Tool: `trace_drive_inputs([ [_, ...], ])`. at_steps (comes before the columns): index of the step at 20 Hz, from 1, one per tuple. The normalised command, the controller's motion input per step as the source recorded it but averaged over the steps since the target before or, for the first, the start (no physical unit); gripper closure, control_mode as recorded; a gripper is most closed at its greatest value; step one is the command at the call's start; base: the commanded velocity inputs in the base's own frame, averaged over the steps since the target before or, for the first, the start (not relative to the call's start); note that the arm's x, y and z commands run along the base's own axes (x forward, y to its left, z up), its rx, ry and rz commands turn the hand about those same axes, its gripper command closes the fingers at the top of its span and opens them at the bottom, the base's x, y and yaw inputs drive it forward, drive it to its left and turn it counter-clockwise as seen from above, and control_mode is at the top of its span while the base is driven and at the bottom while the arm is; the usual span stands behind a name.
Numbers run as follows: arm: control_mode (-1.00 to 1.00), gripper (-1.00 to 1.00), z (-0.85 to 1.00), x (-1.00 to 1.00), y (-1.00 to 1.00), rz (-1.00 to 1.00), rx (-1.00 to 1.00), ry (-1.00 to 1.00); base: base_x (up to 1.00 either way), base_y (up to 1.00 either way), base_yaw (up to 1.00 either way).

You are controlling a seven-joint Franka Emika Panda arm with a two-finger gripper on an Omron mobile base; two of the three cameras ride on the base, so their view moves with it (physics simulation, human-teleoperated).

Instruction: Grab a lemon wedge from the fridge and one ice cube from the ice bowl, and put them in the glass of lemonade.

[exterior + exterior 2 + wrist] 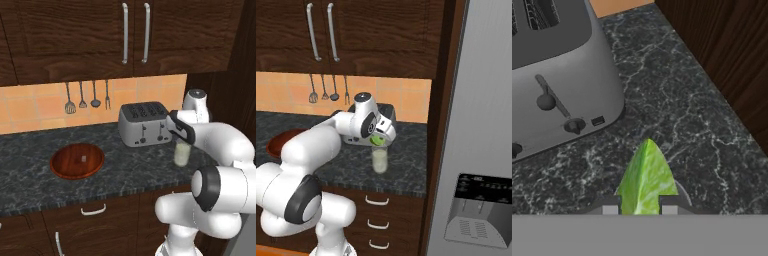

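Fingers [640, 207] pinched on the lemon wedge [646, 180], pointed green tip projecting forward between the two pads in the hand view. In the right base view, wedge [376, 140] visible as a small green patch at the end of the hand, directly above the glass of lemonade [380, 161], apart from the rim. Glass standing upright on the dark speckled bench [30, 145], just in front of the silver toaster [144, 124], near the right end of the bench beside the dark wood side panel [722, 55]. In the left base view, glass [182, 154] partly behind the white arm. Ice bowl [77, 161] resting on the bench well to the left of the toaster, reddish-brown, shallow. Ice cube [83, 159] lying inside the bowl, near its middle, pale and very small. Fridge [481, 150] standing to the right of the bench, light grey, door closed, dark dispenser panel [478, 210] low on the door. Four utensils [86, 97] hanging on the tiled wall above the bench. Dark wood upper cabinets [100, 35] with long metal handles above.
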Motion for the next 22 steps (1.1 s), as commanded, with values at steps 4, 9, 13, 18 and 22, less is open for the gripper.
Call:
trace_drive_inputs([
  [4, -1.00, 1.00, -0.13, 0.05, -0.05, 0.00, 0.00, 0.00, 0.00, 0.00, 0.00],
  [9, -1.00, -1.00, 0.00, 0.00, 0.00, 0.00, 0.00, 0.00, 0.00, 0.00, 0.00],
  [13, -1.00, -1.00, 0.00, 0.00, 0.00, 0.00, 0.00, 0.00, 0.00, 0.00, 0.00],
  [18, -1.00, -1.00, 0.00, 0.00, 0.00, 0.00, 0.00, 0.00, 0.00, 0.00, 0.00],
  [22, -1.00, -1.00, 0.00, 0.00, 0.00, 0.00, 0.00, 0.00, 0.00, 0.00, 0.00],
])
